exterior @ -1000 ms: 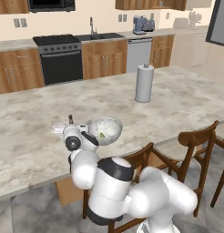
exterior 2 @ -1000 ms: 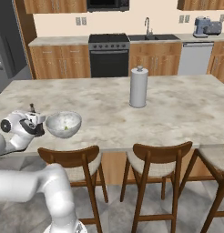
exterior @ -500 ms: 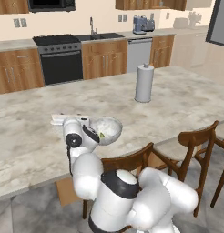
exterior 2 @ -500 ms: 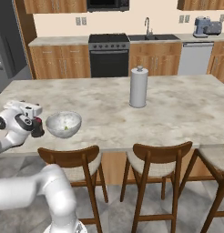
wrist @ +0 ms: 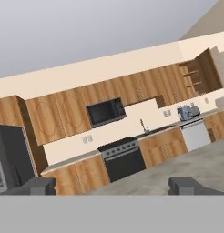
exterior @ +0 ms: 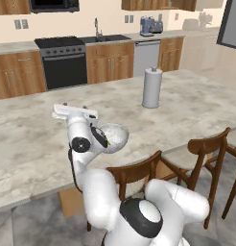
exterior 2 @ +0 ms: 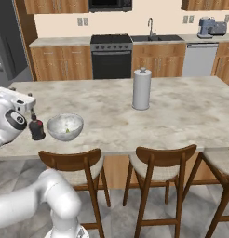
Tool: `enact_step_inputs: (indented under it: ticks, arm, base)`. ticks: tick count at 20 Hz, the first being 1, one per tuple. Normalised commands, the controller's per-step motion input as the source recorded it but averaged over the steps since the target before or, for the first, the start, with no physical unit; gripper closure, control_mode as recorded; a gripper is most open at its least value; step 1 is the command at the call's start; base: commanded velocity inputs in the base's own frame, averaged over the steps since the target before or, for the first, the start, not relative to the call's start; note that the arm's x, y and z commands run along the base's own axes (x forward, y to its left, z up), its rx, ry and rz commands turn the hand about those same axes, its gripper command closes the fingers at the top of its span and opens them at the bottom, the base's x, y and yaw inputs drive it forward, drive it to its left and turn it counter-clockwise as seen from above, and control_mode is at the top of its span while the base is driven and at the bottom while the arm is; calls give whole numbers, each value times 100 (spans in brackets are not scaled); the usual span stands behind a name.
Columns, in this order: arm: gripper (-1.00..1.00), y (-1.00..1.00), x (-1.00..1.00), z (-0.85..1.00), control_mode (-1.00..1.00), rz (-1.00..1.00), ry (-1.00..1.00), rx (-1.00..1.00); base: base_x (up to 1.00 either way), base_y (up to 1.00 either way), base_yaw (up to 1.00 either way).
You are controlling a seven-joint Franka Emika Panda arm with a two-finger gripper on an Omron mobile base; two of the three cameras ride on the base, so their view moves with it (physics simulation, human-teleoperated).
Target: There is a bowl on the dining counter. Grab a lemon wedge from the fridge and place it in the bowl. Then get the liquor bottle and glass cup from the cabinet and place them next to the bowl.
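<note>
The gripper (wrist: 111, 185) has just spread wide and lifted away, leaving the liquor bottle (exterior 2: 37, 129) standing on the worktop (exterior 2: 181, 111) at the bowl's (exterior 2: 65, 127) nine o'clock, so only the glass cup seems left to fetch.

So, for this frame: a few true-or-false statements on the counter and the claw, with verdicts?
1. The pale speckled round bowl sits near the front edge of the beige marble counter. True.
2. The small dark bottle lies on its side. False: it stands upright on the counter, beside the bowl.
3. The claw is shut on the bottle. False: its fingers are spread wide and hold nothing.
4. A tall grey paper towel roll stands upright further back on the counter. True.
5. The bowl is empty. False: a small yellow-green piece lies inside it.
</note>
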Motion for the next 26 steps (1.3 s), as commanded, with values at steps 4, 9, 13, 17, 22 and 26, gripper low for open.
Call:
enact_step_inputs:
  ticks: [4, 9, 13, 17, 22, 26]
  arm:
    - [-100, -40, -80, 100, -100, 0, 2, 18]
    - [-100, -43, -76, 100, -100, 0, 18, 18]
    - [-100, -57, -76, 100, -100, 0, 26, 15]
    - [-100, -75, -85, 79, -100, 0, 32, 13]
    - [-100, -79, -95, 6, -100, 1, 26, 6]
    - [-100, -74, -96, -36, -100, 12, 13, 0]
  base:
    - [0, 0, 0]
    - [0, 0, 0]
    - [0, 0, 0]
    - [0, 0, 0]
    - [0, 0, 0]
    - [0, 0, 0]
